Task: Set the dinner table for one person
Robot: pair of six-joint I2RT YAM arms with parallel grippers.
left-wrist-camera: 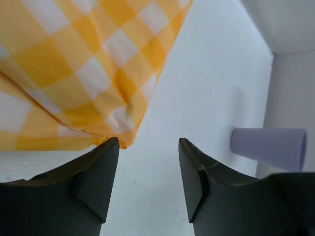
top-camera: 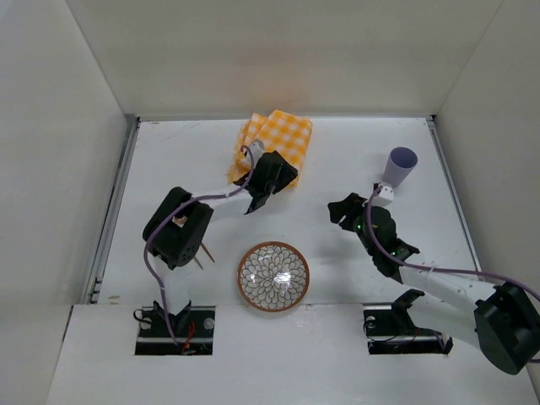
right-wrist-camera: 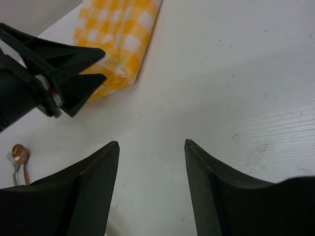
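Note:
The dinner table is a white tabletop with white walls around it. A folded yellow-and-white checked cloth lies at its far middle. My left gripper is open and empty at the cloth's near right corner; in the left wrist view its left fingertip is right by the cloth. A patterned plate sits at the near middle. A lilac cup stands at the right and also shows in the left wrist view. My right gripper is open and empty over bare table, left of the cup.
A copper spoon and fork lie at the left near the left arm's base; only their handle ends show from above. The right wrist view shows the left gripper beside the cloth. White walls border the table.

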